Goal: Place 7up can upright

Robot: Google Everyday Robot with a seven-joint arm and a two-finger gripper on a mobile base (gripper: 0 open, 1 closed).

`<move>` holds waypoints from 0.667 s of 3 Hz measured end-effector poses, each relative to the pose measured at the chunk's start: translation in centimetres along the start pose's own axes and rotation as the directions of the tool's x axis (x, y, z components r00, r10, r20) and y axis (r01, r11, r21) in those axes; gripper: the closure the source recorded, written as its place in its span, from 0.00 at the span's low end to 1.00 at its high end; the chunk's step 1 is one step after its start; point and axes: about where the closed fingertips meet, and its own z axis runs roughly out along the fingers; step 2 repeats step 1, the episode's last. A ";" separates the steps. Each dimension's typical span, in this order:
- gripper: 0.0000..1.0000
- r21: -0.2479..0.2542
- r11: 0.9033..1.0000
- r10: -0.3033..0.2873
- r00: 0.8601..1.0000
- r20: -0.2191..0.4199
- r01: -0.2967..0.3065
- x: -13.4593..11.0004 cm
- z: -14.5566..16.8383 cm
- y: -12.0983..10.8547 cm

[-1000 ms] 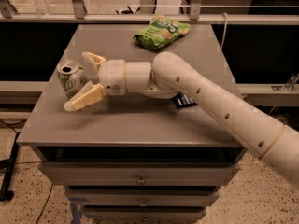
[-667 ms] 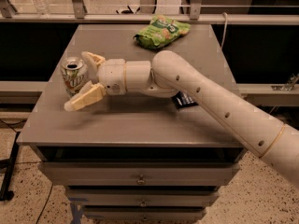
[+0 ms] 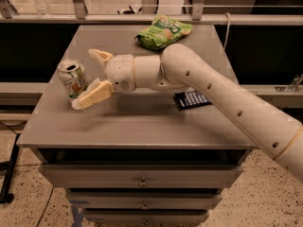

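Observation:
The 7up can [image 3: 71, 78] is silver-white with green markings and a shiny open top. It stands near the left edge of the grey table [image 3: 142, 122], tilted slightly, with its top toward the camera. My gripper [image 3: 85, 79] is just to the can's right, with the jaws spread wide. The near finger [image 3: 94, 93] lies low against the can's base on the right side. The far finger [image 3: 100, 56] is behind and to the right of the can, apart from it. The cream arm reaches in from the lower right.
A green crinkly snack bag [image 3: 163, 32] lies at the back of the table. A flat dark blue packet [image 3: 191, 99] lies under the arm toward the right. The table's left edge is close to the can. Drawers are below the front edge.
The can has tipped from nearly standing to a more leaning pose. The gripper and arm have barely moved and the jaws stay spread.

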 end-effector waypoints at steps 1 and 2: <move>0.00 0.002 1.000 0.012 1.000 -0.020 -0.012 0.0 -1.1 -0.1; 0.00 0.002 1.000 0.012 1.000 -0.020 -0.012 0.0 -1.1 -0.1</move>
